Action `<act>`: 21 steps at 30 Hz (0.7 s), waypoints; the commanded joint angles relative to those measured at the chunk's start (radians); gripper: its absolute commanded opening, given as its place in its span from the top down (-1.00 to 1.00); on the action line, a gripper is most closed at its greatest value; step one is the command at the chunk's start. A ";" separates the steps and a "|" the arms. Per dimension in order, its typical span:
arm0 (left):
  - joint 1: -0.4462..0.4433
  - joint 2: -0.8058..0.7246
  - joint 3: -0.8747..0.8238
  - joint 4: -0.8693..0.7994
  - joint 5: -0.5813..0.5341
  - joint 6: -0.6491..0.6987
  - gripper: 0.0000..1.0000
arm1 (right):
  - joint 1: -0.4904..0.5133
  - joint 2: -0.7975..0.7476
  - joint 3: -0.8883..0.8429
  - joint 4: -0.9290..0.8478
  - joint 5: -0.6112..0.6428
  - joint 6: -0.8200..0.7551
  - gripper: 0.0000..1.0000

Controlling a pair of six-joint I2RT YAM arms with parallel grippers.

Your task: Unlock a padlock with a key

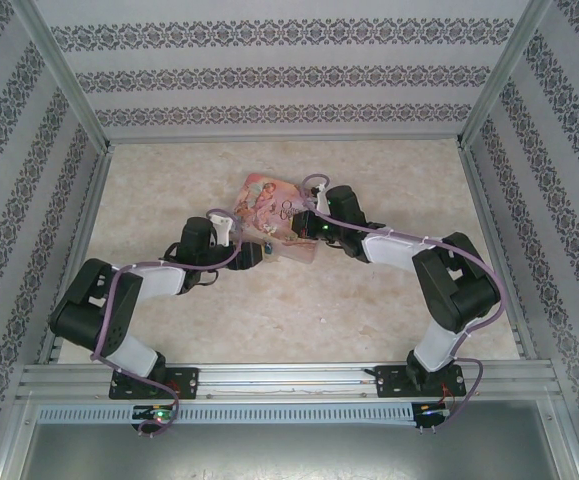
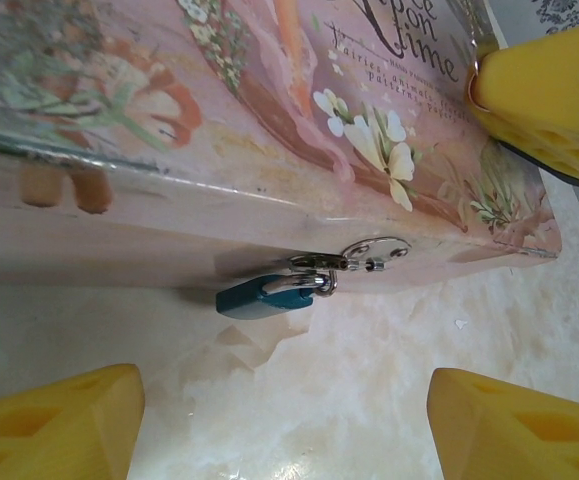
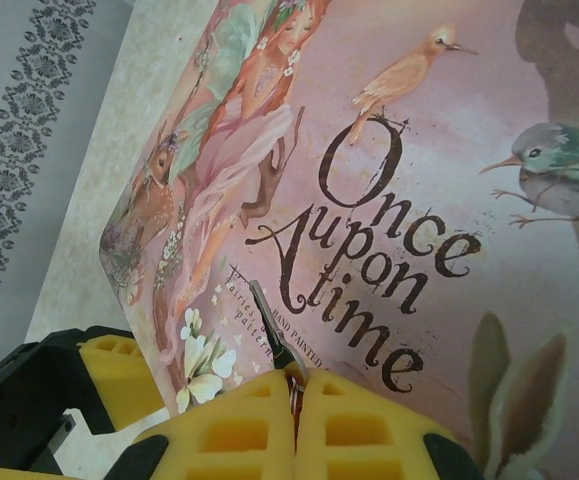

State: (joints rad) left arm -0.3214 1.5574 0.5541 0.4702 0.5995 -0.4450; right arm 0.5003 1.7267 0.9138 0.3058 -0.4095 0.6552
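The padlock (image 2: 264, 297), small with a blue body, hangs by its silvery shackle (image 2: 319, 284) from the clasp on the front wall of a pink illustrated tin (image 2: 269, 120). It lies almost on the table. My left gripper (image 2: 284, 430) stands open just short of the padlock, one yellow finger (image 2: 54, 425) on each side and bare table between them. My right gripper (image 3: 297, 385) hovers over the tin's lid, shut on the key (image 3: 269, 322), whose thin blade sticks out past the fingertips. From above, the left gripper (image 1: 249, 256) is at the tin's near edge and the right gripper over the tin's right part.
The tin (image 1: 274, 205) sits mid-table on a pale marbled surface (image 1: 269, 310). The right gripper's yellow fingers (image 2: 549, 90) stand over the tin's right corner, close to the left gripper. Patterned walls (image 1: 269, 75) and a metal frame enclose the table.
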 commanded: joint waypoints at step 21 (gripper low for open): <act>-0.035 0.160 0.060 0.151 0.048 0.072 -0.41 | 0.043 0.004 -0.069 -0.100 0.032 0.029 1.00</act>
State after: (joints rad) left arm -0.3416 1.7031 0.5919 0.5774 0.6292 -0.4145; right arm 0.5220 1.7107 0.8871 0.3286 -0.3817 0.6746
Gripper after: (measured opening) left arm 0.706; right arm 0.041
